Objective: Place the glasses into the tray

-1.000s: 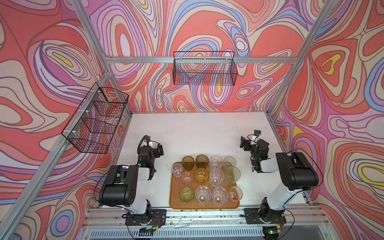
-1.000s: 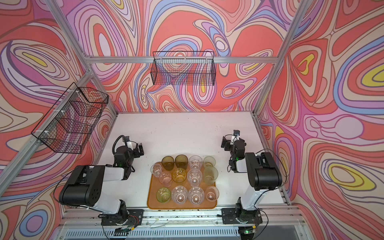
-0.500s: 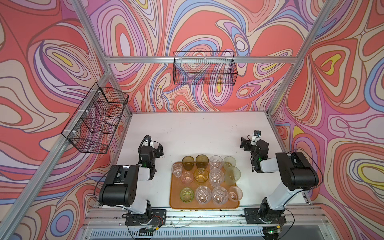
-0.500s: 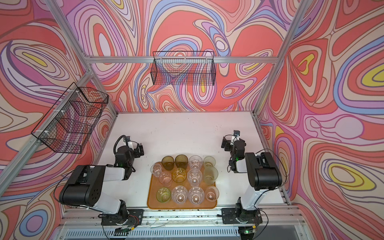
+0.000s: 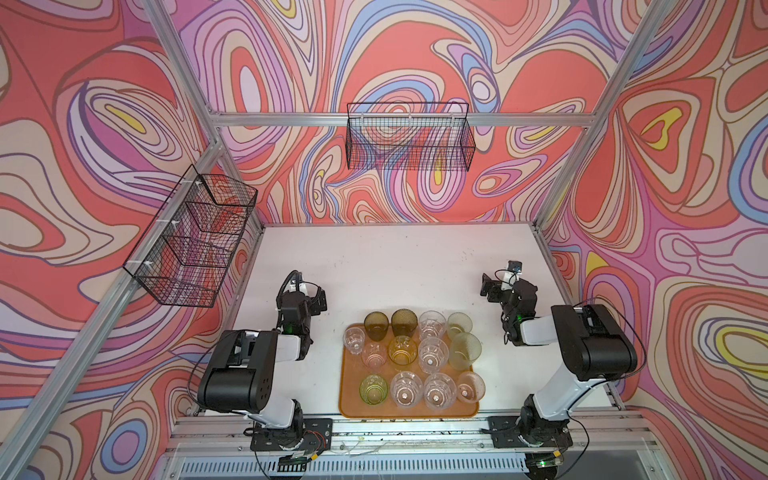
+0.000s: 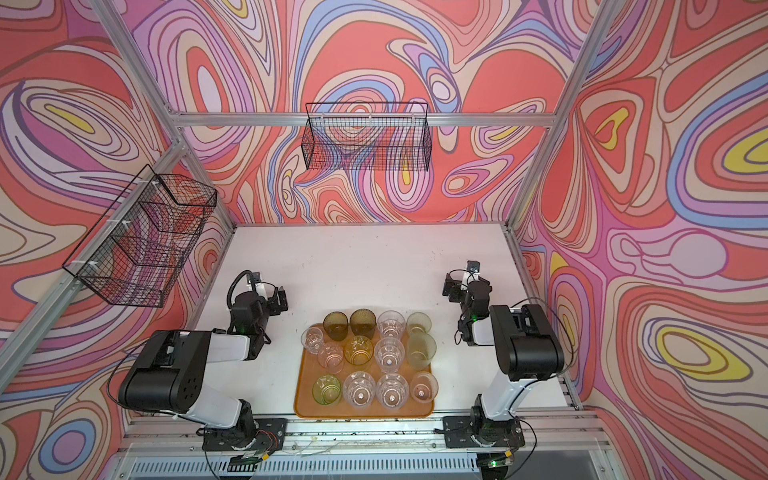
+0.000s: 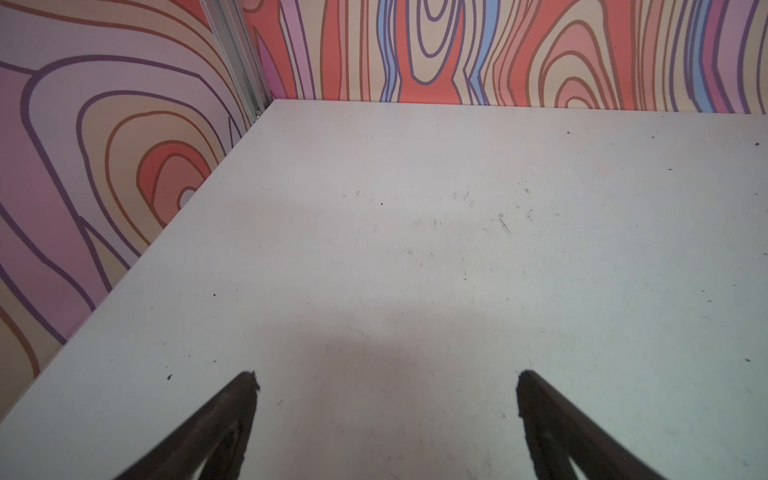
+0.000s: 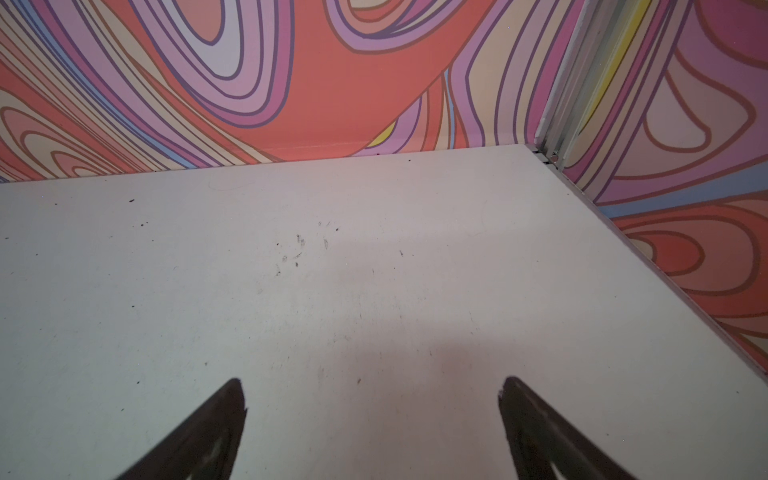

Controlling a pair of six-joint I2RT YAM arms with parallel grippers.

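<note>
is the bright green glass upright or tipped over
Upright. The bright green glass stands in the tray, its round rim facing up.

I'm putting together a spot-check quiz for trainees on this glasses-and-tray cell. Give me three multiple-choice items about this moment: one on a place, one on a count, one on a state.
1. Where does the bright green glass stand?
A) outside the tray
B) in the near left corner of the tray
C) stacked inside another glass

2. How many dark olive-brown glasses are there?
A) one
B) two
C) four

3. How do the left gripper and the right gripper stand?
A) both open and empty
B) left shut on a glass
C) both shut

Answers:
1 B: in both top views it stands alone on the orange floor at the near left.
2 B: the pair stands side by side at the tray's far edge.
3 A: each wrist view shows fingertips wide apart with nothing between them.
</note>
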